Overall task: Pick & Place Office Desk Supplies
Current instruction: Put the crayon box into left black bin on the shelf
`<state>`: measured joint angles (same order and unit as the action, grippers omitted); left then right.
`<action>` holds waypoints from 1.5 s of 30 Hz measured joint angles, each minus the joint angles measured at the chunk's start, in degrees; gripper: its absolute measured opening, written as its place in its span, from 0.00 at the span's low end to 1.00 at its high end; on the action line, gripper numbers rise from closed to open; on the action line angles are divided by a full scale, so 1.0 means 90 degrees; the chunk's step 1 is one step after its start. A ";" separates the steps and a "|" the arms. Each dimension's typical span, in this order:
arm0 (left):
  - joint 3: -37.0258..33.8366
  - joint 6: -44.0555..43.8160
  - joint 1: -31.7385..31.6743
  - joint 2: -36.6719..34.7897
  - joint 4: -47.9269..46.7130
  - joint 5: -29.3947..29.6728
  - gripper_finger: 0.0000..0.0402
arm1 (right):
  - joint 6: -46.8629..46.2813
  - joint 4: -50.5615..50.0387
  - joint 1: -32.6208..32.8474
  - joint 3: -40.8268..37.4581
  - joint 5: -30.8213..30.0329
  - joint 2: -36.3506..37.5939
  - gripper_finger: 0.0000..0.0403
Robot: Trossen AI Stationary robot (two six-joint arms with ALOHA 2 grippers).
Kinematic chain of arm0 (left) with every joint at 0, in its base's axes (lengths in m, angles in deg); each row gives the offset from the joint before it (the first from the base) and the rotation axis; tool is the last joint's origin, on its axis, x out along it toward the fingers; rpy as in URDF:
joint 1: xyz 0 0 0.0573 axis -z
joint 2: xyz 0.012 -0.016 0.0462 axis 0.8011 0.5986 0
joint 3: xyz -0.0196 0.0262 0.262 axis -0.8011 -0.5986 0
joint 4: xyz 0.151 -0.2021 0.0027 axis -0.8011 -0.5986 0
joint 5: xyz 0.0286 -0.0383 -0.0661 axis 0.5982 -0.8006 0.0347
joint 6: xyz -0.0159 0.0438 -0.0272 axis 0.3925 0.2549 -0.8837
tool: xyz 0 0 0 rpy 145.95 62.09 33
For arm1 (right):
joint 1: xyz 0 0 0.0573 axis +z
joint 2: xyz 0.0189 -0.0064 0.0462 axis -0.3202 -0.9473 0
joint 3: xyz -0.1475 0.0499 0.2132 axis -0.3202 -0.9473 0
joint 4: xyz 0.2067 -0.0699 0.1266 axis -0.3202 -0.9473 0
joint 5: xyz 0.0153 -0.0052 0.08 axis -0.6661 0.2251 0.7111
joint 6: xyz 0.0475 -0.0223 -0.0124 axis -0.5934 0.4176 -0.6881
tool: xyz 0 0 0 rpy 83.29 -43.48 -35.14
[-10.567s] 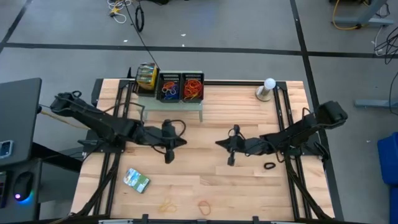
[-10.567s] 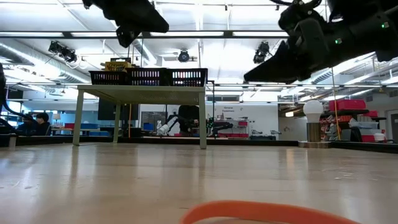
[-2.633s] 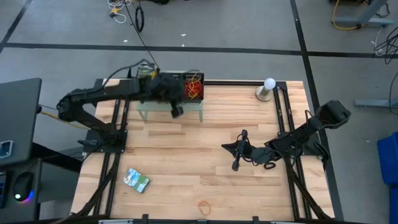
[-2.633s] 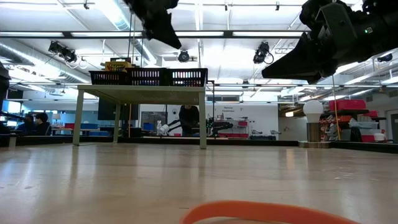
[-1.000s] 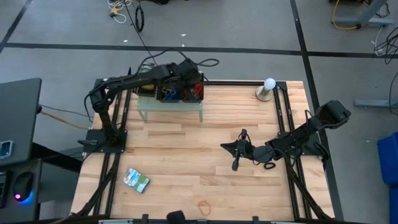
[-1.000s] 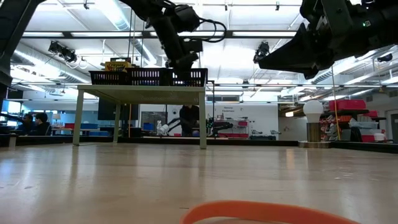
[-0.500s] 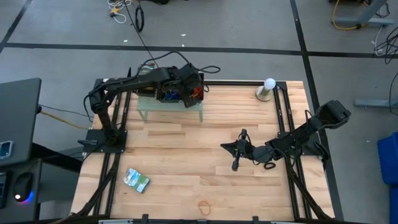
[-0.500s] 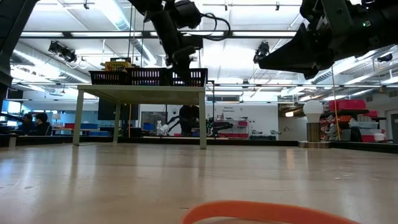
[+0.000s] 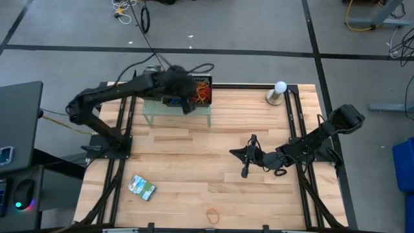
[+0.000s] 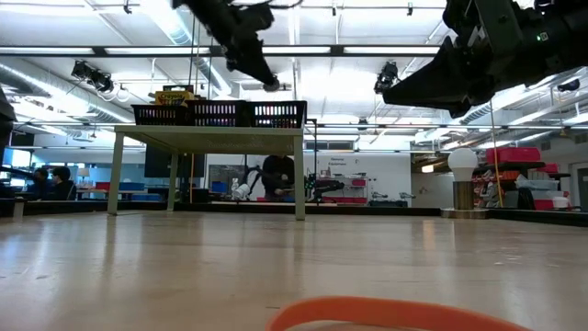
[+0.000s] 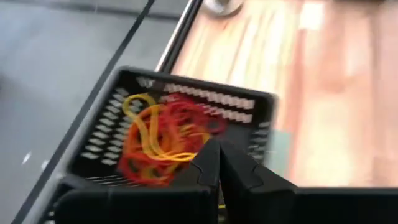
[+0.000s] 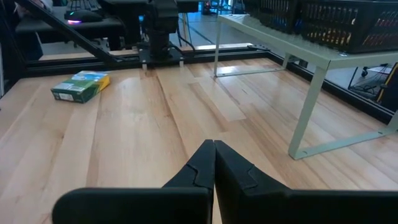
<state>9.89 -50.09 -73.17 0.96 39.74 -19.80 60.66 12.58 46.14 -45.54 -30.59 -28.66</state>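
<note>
bands (image 11: 163, 139): red, orange and yellow, tangled just beyond the shut left jaws
tray (image 11: 252, 107): black mesh
shelf (image 12: 292, 51): pale green
packet (image 12: 81, 86): green, white, blue
table (image 9: 194, 162): light wood planks
loop (image 9: 212, 211): orange

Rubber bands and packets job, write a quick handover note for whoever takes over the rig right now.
Left gripper: fingers shut, empty, over the right-hand black mesh tray on the pale-green shelf.
Right gripper: fingers shut, empty, hanging over mid-table.
Done: red, orange and yellow rubber bands in that tray.
Left: green packet near the front left, orange band at the front edge, black band under the right arm.
</note>
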 joint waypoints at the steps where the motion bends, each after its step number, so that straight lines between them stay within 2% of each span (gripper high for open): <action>1: -0.0357 -0.0035 0.0091 -0.0204 0.0333 -0.0041 0.02 | 0.0000 -0.0008 0.0000 0.0000 0.0000 0.0000 0.02; 5: -0.1780 -0.0028 0.0622 -0.1128 0.1974 -0.0039 0.02 | -0.0019 -0.0039 0.0000 0.0000 0.0007 0.0000 0.02; 9: -0.3015 -0.0028 0.1294 -0.1959 0.3548 0.0226 0.02 | -0.0020 -0.0044 0.0000 0.0000 0.0011 0.0000 0.02; 12: -0.3602 -0.0394 0.1741 -0.2417 0.4139 0.0279 0.02 | -0.0021 -0.0044 0.0000 0.0000 0.0024 0.0000 0.02; 15: -0.3698 -0.1261 0.1959 -0.2562 0.3792 -0.0273 0.03 | -0.0049 -0.0044 -0.0012 0.0000 0.0024 0.0000 0.02; 17: -0.3698 -0.1670 0.2218 -0.2577 0.3410 -0.0328 0.03 | -0.0074 -0.0046 -0.0046 0.0000 0.0026 0.0000 0.02; 22: -0.3700 -0.2603 0.3448 -0.2526 0.2134 0.0671 0.01 | -0.0120 -0.0049 -0.0049 0.0000 0.0024 0.0000 0.02; 25: -0.3703 -0.4071 0.4303 -0.2510 0.1314 0.1054 0.03 | -0.0122 -0.0049 -0.0049 0.0000 0.0024 0.0000 0.02; 30: -0.3700 -0.6542 0.5811 -0.2284 -0.0093 0.1089 0.11 | -0.0131 -0.0049 -0.0049 0.0000 0.0024 0.0000 0.02; 33: -0.3703 -0.7494 0.6672 -0.1979 -0.0761 0.0628 0.12 | -0.0143 -0.0053 -0.0049 0.0000 0.0024 0.0000 0.02; 37: -0.3703 -0.8301 0.7522 -0.1436 -0.0849 -0.0319 0.09 | -0.0143 -0.0058 -0.0049 0.0000 0.0045 0.0000 0.02; 43: -0.3700 -0.8560 0.8110 -0.0545 -0.0499 -0.1522 0.02 | -0.0141 -0.0076 -0.0049 0.0000 0.0045 0.0000 0.02; 45: -0.3700 -0.8497 0.8219 -0.0219 -0.0484 -0.1596 0.01 | -0.0141 -0.0083 -0.0049 0.0000 0.0046 0.0000 0.02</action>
<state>-23.41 -126.56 0.80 -1.00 35.38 -34.16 59.40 11.83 45.70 -45.54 -30.17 -28.66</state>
